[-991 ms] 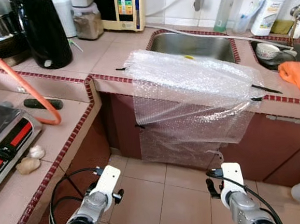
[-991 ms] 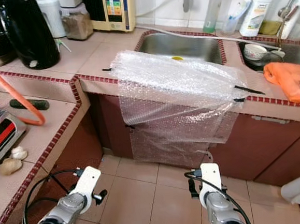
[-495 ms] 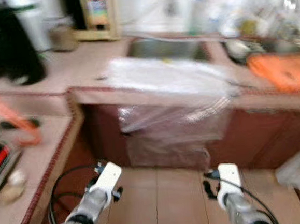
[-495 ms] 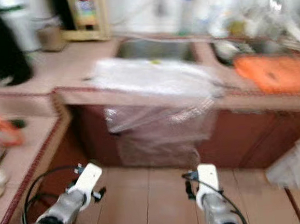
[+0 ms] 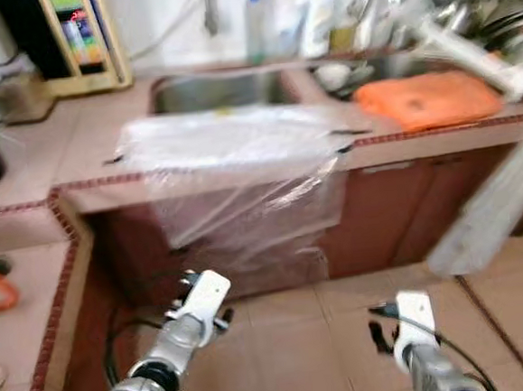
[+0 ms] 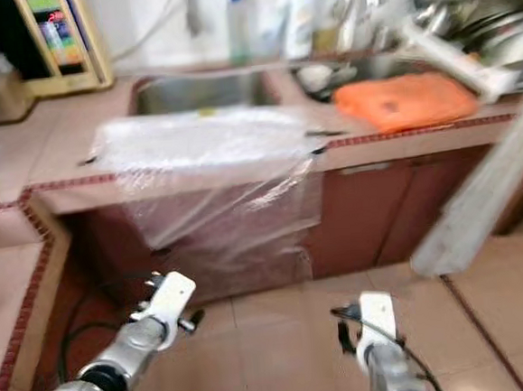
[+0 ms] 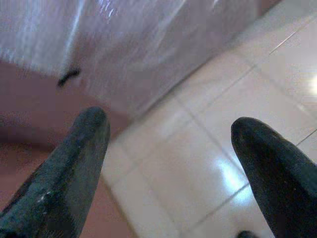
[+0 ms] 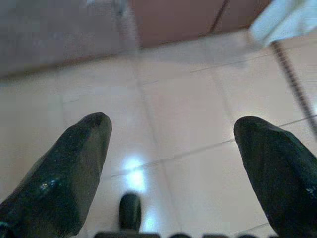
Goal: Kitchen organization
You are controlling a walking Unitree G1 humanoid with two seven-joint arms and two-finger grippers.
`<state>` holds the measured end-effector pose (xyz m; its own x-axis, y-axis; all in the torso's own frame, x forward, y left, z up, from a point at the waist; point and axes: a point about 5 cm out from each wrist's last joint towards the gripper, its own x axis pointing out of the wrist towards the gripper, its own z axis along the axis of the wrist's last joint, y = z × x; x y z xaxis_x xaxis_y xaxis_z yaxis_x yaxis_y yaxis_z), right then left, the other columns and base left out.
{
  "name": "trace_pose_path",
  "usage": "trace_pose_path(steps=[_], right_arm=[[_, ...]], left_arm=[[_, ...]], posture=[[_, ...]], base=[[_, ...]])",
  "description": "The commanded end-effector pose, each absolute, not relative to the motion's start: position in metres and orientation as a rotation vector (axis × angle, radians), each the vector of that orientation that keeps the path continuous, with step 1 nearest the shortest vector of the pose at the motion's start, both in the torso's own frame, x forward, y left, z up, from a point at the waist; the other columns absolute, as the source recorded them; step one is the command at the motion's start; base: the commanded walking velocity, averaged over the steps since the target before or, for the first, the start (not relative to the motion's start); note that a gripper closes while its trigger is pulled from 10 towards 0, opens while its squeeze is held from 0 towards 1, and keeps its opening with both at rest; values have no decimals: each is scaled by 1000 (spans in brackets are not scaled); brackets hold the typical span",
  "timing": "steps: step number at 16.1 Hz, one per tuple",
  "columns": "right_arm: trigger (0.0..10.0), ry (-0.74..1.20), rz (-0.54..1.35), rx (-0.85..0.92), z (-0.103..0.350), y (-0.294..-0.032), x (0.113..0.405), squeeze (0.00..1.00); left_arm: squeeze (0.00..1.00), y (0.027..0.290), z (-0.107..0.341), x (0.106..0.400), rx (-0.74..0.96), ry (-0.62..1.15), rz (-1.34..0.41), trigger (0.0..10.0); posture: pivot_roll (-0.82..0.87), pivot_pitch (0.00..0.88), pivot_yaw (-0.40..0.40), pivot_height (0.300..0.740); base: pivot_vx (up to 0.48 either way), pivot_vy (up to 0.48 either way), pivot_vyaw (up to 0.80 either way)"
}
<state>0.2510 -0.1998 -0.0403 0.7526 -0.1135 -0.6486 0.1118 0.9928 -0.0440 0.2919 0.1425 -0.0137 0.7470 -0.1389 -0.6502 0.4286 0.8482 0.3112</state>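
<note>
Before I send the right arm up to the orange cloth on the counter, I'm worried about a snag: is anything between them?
Nothing visible blocks it. The right gripper hangs open and low over the tiled floor. The orange cloth lies above on the counter, and the clear bubble wrap sheet hangs left of that line.

- Bubble wrap: you see clear, glossy sheeting.
- Cloth: orange.
- Countertop: your beige tiles, dark red edging.
- Cabinet doors: reddish brown.
- Floor: cream tiles.
- Finger: black.
</note>
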Motion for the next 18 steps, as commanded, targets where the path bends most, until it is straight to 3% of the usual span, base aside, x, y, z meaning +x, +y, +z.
trace_pose_path(steps=[1, 3, 9, 18], right_arm=[[10000, 721, -99, 8, -43, -192, 249, 0], [10000, 719, -94, 5, -43, -191, 250, 0], [10000, 716, -98, 24, -43, -192, 249, 0], [10000, 723, -106, 50, -44, -192, 248, 0]], left_arm=[[0, 153, -16, 290, 474, 683, -291, 10000], [0, 153, -16, 289, 470, 685, -288, 10000], [0, 151, -15, 290, 455, 671, -296, 10000], [0, 151, -17, 289, 448, 682, -297, 10000]], posture=[[-61, 0, 8, 740], [-62, 0, 9, 740], [-65, 0, 9, 740], [-64, 4, 11, 740]], base=[[0, 0, -719], [0, 0, -712], [0, -80, 0], [0, -454, 0]])
